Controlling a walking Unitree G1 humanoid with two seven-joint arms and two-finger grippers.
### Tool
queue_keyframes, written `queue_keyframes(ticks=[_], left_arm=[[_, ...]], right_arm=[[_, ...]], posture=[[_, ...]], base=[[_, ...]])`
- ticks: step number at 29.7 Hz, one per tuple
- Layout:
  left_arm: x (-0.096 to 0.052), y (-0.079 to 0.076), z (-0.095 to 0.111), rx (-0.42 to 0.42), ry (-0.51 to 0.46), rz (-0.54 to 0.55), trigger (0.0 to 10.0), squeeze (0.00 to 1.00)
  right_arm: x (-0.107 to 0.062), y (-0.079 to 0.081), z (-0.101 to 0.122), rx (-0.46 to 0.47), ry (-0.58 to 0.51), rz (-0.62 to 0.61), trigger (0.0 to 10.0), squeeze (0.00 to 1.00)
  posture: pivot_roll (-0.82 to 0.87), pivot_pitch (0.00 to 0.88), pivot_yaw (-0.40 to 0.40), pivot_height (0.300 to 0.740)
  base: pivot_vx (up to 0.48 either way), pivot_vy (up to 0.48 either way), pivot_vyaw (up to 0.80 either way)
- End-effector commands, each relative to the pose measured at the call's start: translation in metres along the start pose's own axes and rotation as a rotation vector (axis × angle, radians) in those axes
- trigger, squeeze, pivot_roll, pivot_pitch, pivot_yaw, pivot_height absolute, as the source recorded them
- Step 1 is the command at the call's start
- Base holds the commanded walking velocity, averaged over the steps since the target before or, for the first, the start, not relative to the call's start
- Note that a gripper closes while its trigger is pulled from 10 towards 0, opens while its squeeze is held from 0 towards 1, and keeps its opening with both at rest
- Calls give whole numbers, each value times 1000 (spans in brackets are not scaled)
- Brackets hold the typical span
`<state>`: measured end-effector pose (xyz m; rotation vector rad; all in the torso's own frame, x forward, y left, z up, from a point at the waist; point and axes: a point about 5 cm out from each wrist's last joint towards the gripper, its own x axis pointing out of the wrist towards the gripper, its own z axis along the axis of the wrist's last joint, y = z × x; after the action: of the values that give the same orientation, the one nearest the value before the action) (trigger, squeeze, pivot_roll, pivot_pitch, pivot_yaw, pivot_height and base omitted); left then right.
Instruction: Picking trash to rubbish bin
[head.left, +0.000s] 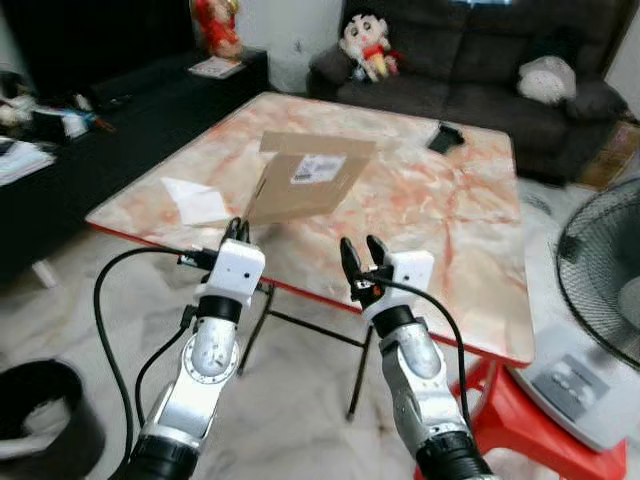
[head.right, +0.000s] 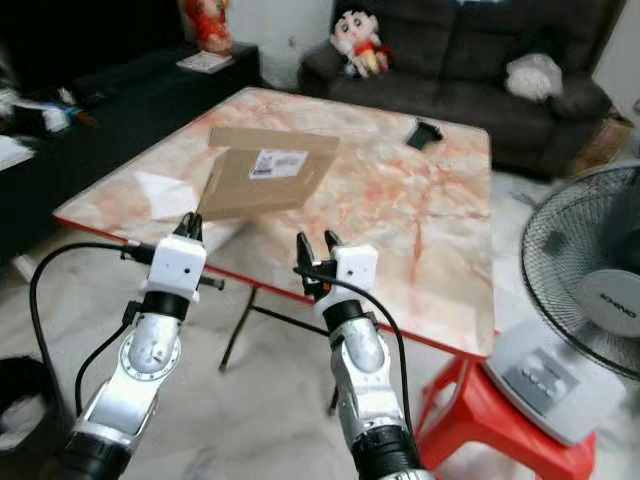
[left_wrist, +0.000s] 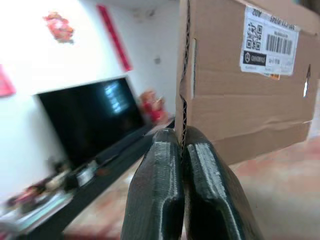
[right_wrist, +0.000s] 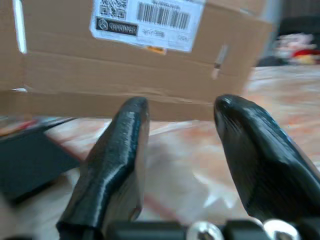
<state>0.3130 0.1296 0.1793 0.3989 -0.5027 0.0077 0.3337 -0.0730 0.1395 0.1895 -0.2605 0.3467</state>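
Above the pink marble-patterned table (head.left: 440, 230) hangs the flattened brown cardboard box with a white shipping label (head.left: 305, 180), near the front edge. Carrying step, I'd say: left gripper (head.left: 236, 232) pinched closed on the cardboard's edge, right gripper (head.left: 362, 252) spread wide, just short of it. Next up: carry the cardboard towards the bin.

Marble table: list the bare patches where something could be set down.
Marble table: the right half lies bare from the near red edge up to the black object. Crowded on the left: cardboard box held above the table, and white paper.
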Motion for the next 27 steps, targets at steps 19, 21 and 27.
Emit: queue_keyframes(ticks=[19, 21, 27], left_arm=[[-11, 1, -17, 23, 68, -9, 10000, 0], [-21, 1, -33, 45, 136, -38, 10000, 0], [-48, 2, -71, 31, 328, -93, 10000, 0]], right_arm=[[-10, -9, -18, -9, 94, -14, 10000, 0], [-17, -19, -31, -9, 162, -41, 10000, 0], [-40, -42, -58, 8, 320, -99, 10000, 0]], posture=[[-1, 56, -42, 740], [-2, 56, -41, 740], [2, 56, -44, 740]], base=[[-258, 0, 0], [0, 0, 0], [0, 0, 0]])
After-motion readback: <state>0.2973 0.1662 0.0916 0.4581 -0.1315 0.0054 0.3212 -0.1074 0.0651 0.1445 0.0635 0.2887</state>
